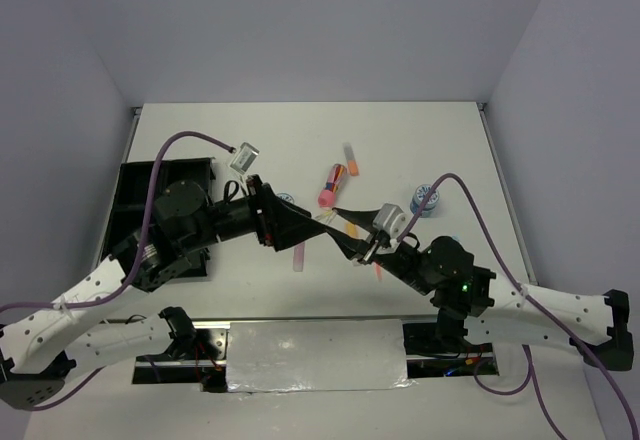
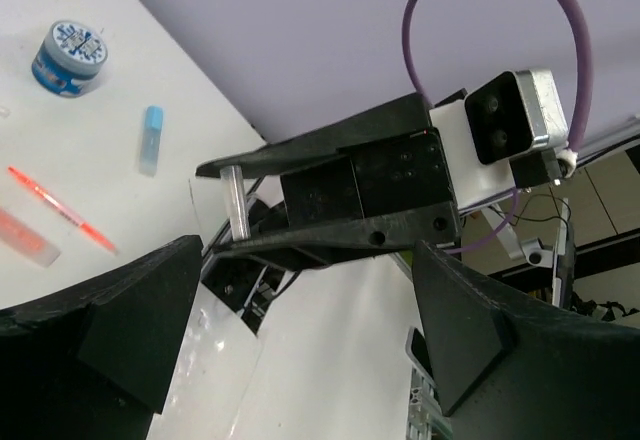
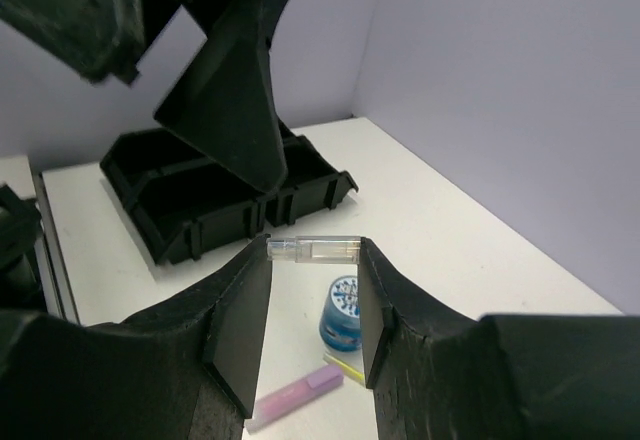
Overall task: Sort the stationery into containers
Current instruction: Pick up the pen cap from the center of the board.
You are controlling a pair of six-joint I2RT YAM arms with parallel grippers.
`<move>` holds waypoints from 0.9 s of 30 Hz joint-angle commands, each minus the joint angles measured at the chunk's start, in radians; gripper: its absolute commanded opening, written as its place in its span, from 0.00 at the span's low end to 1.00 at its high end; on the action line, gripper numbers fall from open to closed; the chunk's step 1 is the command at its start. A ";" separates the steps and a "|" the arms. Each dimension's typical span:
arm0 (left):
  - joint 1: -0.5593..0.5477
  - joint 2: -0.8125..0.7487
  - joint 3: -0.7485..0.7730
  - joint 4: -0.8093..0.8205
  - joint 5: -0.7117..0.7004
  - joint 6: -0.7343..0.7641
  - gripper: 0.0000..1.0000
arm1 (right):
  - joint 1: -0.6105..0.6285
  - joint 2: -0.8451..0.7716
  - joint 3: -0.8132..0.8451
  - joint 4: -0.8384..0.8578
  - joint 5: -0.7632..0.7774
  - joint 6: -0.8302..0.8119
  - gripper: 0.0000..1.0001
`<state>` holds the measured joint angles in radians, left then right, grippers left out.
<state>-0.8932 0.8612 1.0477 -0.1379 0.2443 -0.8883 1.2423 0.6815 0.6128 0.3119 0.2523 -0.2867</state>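
My right gripper is shut on a short clear stick, pinched end to end between its fingertips and held above the table. My left gripper is open, its jaws wide on either side of the right gripper's tips and the clear stick. Both meet at mid-table, left gripper facing right gripper. Below lie a blue-white roll, a lilac stick and a yellow pen. The black organiser tray stands at the left.
A pink-orange highlighter and a small stick lie behind the grippers. A second blue-white roll sits to the right. The left wrist view shows a light-blue stick, an orange pen and an orange stick.
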 commanded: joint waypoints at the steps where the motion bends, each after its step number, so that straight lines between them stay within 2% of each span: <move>1: -0.009 0.007 -0.023 0.170 0.017 0.044 0.97 | 0.037 0.015 -0.028 0.194 0.139 0.047 0.00; 5: -0.016 0.015 0.011 0.069 -0.097 0.087 0.94 | 0.075 0.021 -0.044 0.254 0.168 0.031 0.00; 7: -0.016 0.019 0.008 0.061 -0.111 0.098 0.91 | 0.095 0.020 -0.053 0.282 0.168 0.017 0.00; 11: -0.018 0.042 0.002 0.067 -0.105 0.101 0.84 | 0.132 0.016 -0.068 0.337 0.194 -0.031 0.00; 18: -0.020 0.071 0.001 0.121 -0.031 0.100 0.76 | 0.137 0.018 -0.085 0.346 0.110 -0.060 0.00; 25: -0.029 0.079 -0.002 0.129 0.019 0.083 0.69 | 0.137 0.024 -0.102 0.386 0.131 -0.103 0.00; 27: -0.032 0.081 -0.002 0.129 0.024 0.086 0.60 | 0.137 0.035 -0.093 0.383 0.134 -0.118 0.00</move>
<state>-0.9169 0.9417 1.0294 -0.0757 0.2291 -0.8158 1.3708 0.7090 0.5091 0.6266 0.3767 -0.3660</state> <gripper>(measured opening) 0.627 0.438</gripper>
